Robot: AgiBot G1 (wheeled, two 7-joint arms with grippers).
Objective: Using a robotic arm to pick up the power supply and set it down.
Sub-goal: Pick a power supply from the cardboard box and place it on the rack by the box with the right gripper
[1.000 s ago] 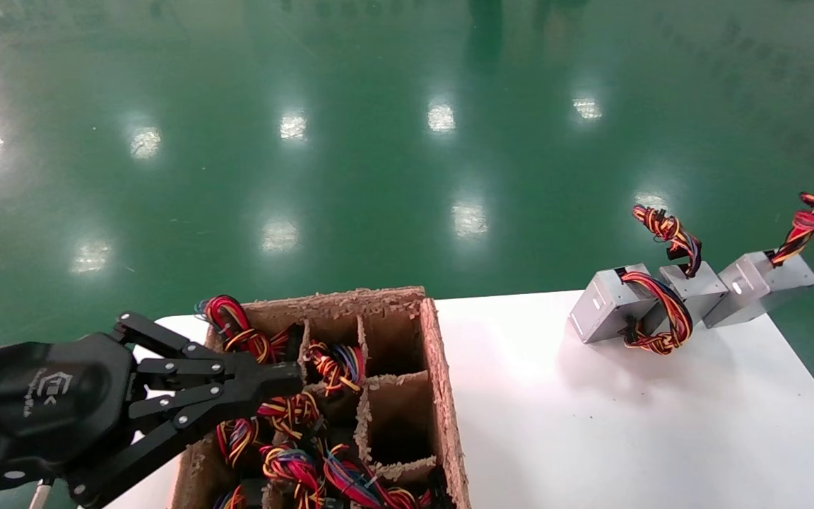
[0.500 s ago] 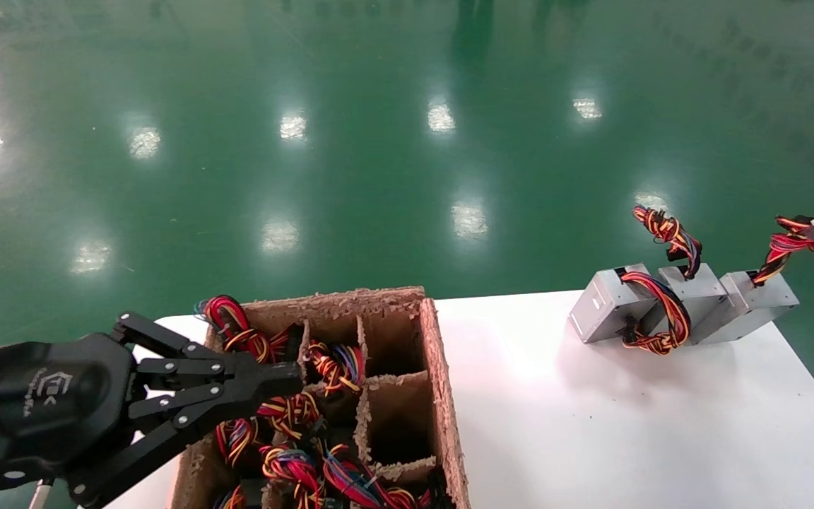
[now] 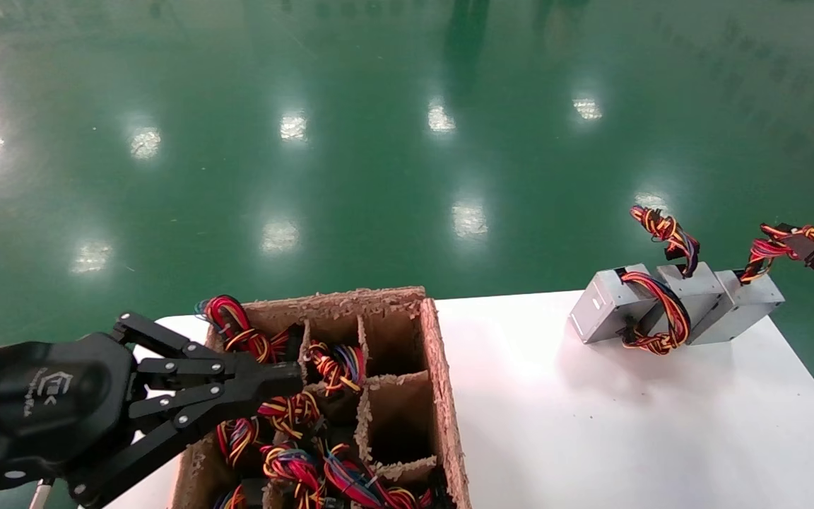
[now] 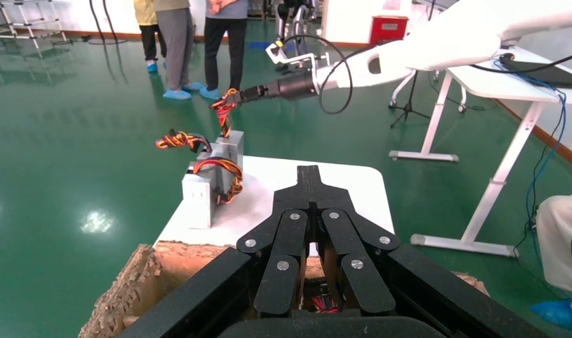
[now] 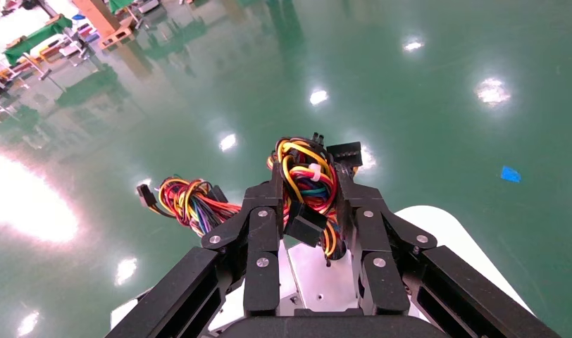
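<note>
Right gripper (image 5: 308,211) is clenched on the wire bundle (image 3: 767,247) of the power supply (image 3: 742,307), which hangs just below and inboard of it, touching the table's (image 3: 591,424) far right corner beside two others, while the left gripper (image 3: 266,389), fingers together, idles over the box (image 3: 442,382).

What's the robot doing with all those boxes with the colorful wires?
The right gripper is pinching the wire bundle of one power supply and holding it at the far right end of the white table, right beside two other power supplies that already sit there. The left gripper waits shut over the cardboard box, whose compartments hold more wired units.
</note>
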